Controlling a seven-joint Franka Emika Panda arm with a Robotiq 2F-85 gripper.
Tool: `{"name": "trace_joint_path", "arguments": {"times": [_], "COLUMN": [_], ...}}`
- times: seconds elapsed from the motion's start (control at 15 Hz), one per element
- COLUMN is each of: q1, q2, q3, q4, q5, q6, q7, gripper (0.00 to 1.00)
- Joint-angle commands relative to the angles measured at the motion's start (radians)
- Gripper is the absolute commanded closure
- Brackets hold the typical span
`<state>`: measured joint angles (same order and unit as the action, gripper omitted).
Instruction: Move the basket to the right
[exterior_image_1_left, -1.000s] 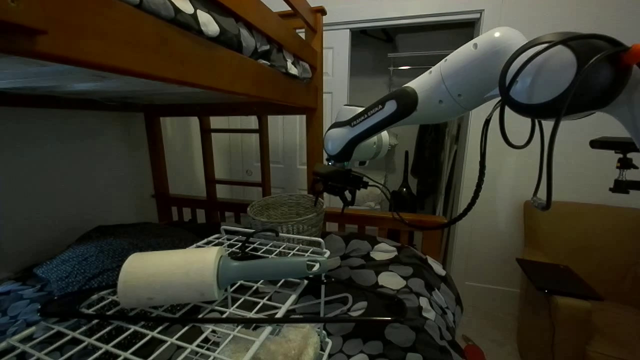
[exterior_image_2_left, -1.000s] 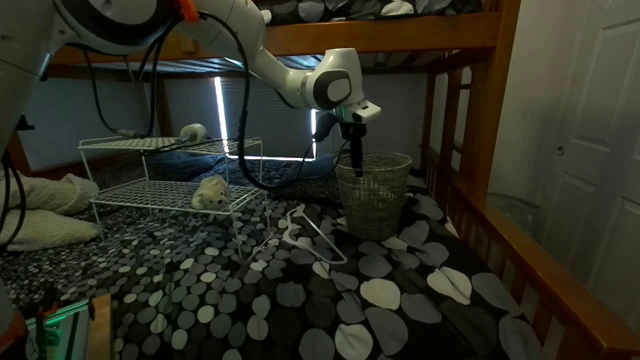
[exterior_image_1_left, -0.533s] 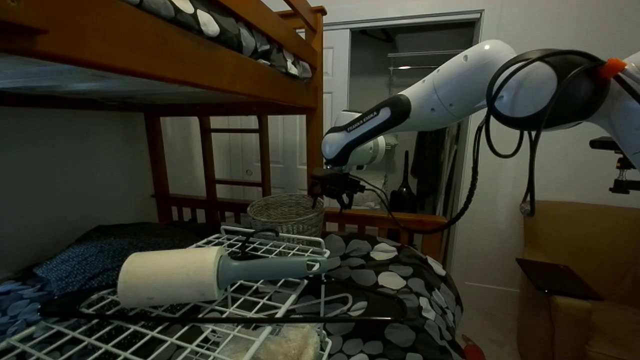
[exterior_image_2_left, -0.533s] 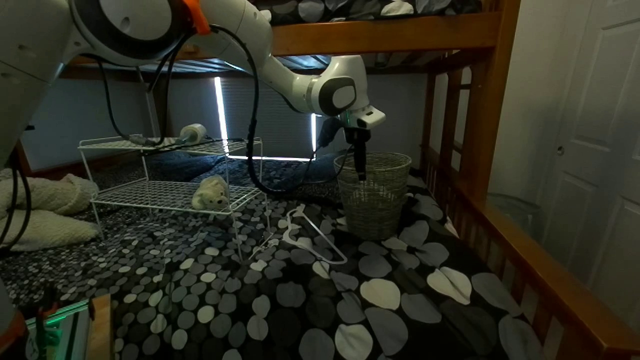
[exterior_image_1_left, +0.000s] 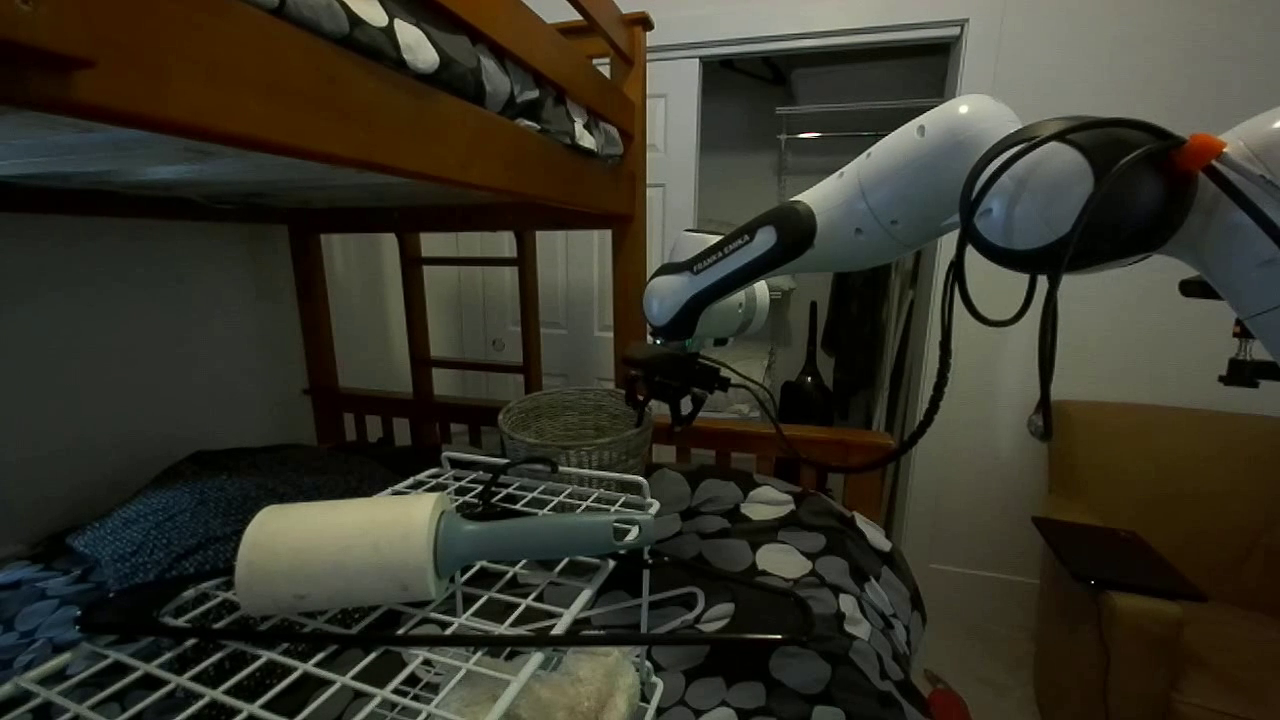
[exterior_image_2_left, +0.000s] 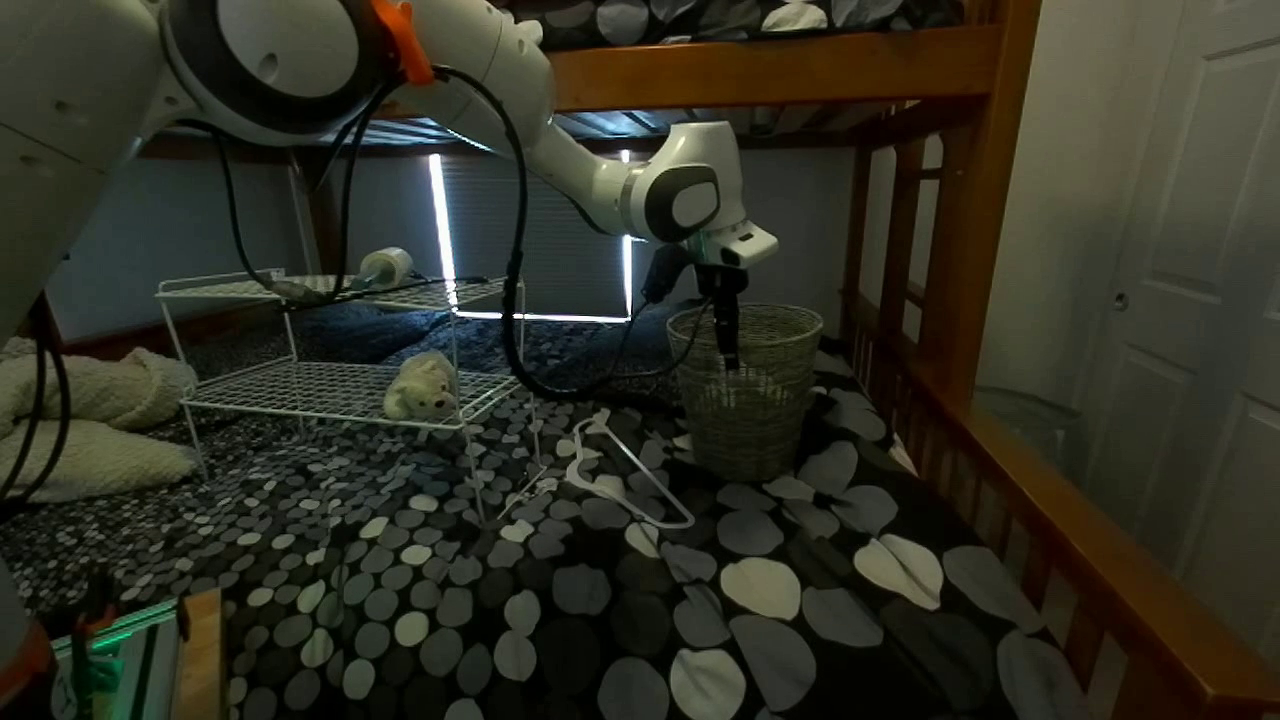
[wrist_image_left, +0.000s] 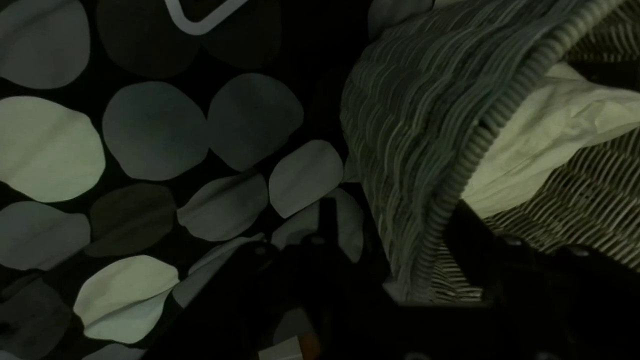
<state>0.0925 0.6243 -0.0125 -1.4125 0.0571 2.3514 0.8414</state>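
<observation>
The basket (exterior_image_1_left: 565, 435) is a round woven grey-beige basket standing upright on the bed, also in an exterior view (exterior_image_2_left: 750, 425). In the wrist view, its side and thick rim (wrist_image_left: 410, 125) fill the upper right, and pale crumpled material (wrist_image_left: 535, 150) lies inside it. My gripper (exterior_image_1_left: 662, 412) is at the basket's rim, pointing down, also in an exterior view (exterior_image_2_left: 732, 350). In the wrist view the gripper (wrist_image_left: 395, 207) is open, with one dark finger outside the basket wall and the other inside, the rim between them. The inside finger looks to be against the wall, the outside one apart from it.
A white wire rack (exterior_image_2_left: 330, 395) bears a lint roller (exterior_image_1_left: 340, 555), also a plush toy (exterior_image_2_left: 425, 388) on its lower shelf. A white hanger (exterior_image_2_left: 640, 475) lies on the bed beside the basket. A wooden bed rail (exterior_image_2_left: 1060, 540) runs along the bed's edge.
My gripper has moved down to the basket's rim, shifting slightly right in an exterior view. The basket's rim seems shifted very slightly.
</observation>
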Motion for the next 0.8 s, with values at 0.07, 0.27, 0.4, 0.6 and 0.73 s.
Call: {"name": "trace_joint_path", "arguments": {"times": [0.07, 0.27, 0.4, 0.6, 0.73], "q1": [0.009, 0.009, 0.011, 0.023, 0.038], "q2": [0.015, 0.016, 0.014, -0.006, -0.042], "q3": [-0.019, -0.022, -0.025, -0.037, -0.05], "q4": [0.019, 0.017, 0.014, 0.018, 0.015], "q5": [0.014, 0.012, 0.01, -0.002, -0.019], "q6": [-0.027, -0.034, -0.04, -0.09, -0.157], "q7": [-0.009, -0.009, -0.003, 0.024, 0.052], "gripper": [0.81, 0.99, 0.99, 0.97, 0.97]}}
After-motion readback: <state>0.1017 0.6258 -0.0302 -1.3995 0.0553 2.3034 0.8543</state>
